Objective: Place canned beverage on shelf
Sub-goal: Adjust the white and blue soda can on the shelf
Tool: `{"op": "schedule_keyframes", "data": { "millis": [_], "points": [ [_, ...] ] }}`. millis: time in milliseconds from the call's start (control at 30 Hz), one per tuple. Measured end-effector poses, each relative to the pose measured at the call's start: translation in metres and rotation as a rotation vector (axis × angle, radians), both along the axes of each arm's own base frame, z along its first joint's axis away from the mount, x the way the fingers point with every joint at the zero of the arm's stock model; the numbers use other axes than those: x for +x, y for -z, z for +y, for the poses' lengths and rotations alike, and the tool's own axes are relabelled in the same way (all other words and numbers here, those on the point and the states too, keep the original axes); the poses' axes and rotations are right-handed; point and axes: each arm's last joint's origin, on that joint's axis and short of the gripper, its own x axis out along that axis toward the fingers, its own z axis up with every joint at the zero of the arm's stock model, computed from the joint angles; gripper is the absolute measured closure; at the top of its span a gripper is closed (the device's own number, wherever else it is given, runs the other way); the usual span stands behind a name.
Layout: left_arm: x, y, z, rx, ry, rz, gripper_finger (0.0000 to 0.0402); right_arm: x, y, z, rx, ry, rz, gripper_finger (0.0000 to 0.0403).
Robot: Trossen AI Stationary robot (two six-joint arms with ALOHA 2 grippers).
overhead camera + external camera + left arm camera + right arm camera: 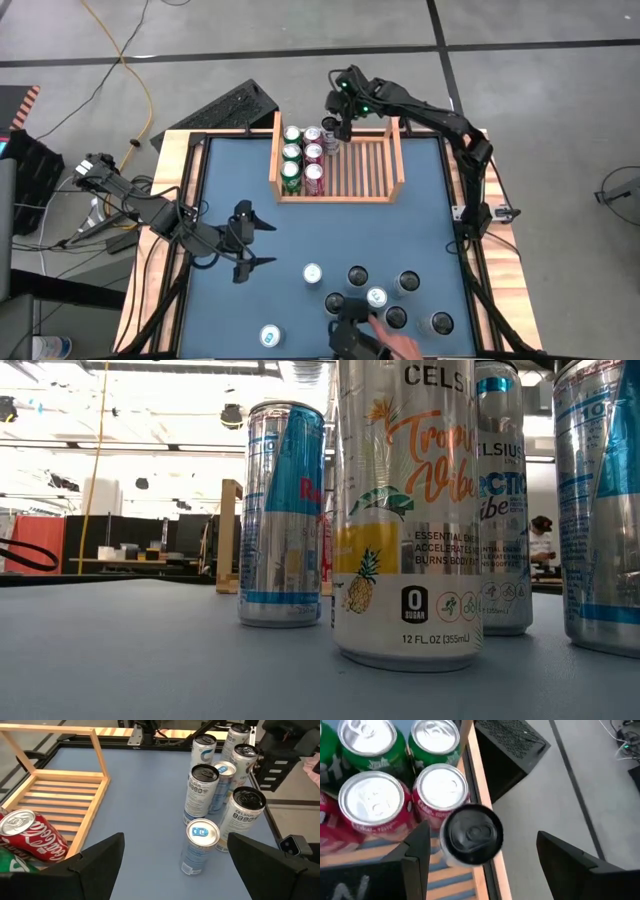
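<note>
The light-wood shelf (372, 165) stands at the table's far middle. In its left part stand green cans (291, 153) and red cans (313, 155) in two rows. A black-topped can (472, 834) stands upright on the slats by the shelf's far wall, beside the red cans. My right gripper (482, 836) hangs open above it, one finger on either side. My left gripper (250, 242) is open over the table's left middle, facing a group of loose cans (202, 790).
Several loose cans (376, 297) stand at the table's near right, and one more (269, 336) stands at the near left. A person's hand (402, 346) reaches in at the near edge. The shelf's right part (380, 150) holds no cans. In the low view, tall cans (408, 510) stand close.
</note>
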Motion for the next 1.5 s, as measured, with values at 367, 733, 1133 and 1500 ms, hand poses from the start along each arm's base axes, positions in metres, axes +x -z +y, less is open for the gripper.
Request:
{"op": "schedule_keyframes", "data": {
  "millis": [367, 733, 1133, 1500],
  "points": [
    [0.000, 0.000, 0.001, -0.007, -0.023, -0.009, 0.0060, -0.004, -0.002, -0.014, 0.034, -0.003, -0.089, 0.0132],
    [0.000, 0.000, 0.001, -0.004, -0.028, -0.008, 0.0060, 0.007, 0.031, -0.022, 0.109, -0.010, -0.039, 0.0132],
    [0.000, -0.001, 0.001, -0.006, -0.029, -0.010, 0.0060, 0.008, 0.042, -0.024, 0.133, 0.002, -0.005, 0.0142],
    [0.000, -0.001, 0.001, -0.025, -0.035, -0.013, 0.0060, 0.007, 0.043, -0.023, 0.130, 0.026, 0.017, 0.0276]
  ]
}}
